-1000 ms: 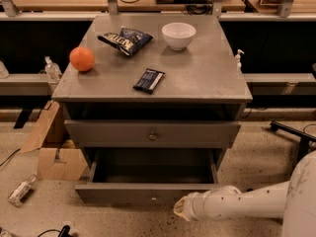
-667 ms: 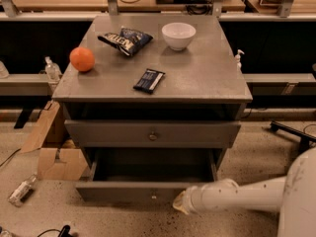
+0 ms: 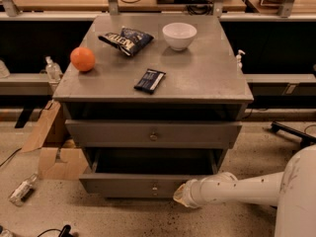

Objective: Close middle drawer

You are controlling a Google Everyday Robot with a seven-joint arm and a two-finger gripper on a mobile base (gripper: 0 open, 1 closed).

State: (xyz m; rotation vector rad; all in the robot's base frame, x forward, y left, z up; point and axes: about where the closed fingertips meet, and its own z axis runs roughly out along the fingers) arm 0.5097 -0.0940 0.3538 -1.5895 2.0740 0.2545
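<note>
I'm seeing a smooth white tubular arm (image 3: pixel 242 189), its shell showing small dark specks, widening into a big rounded white body section (image 3: pixel 298 191) at lower right. A ribbed white collar (image 3: pixel 198 193) is capping the arm's end, and the gripper (image 3: pixel 179 195), looking yellowish tan, is sitting low, right of centre.

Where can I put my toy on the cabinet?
The right front of the cabinet top is bare, in front of the white bowl and right of the dark packet. The back left is crowded with the orange and chip bag. The gripper is down at the front of the middle drawer.
</note>
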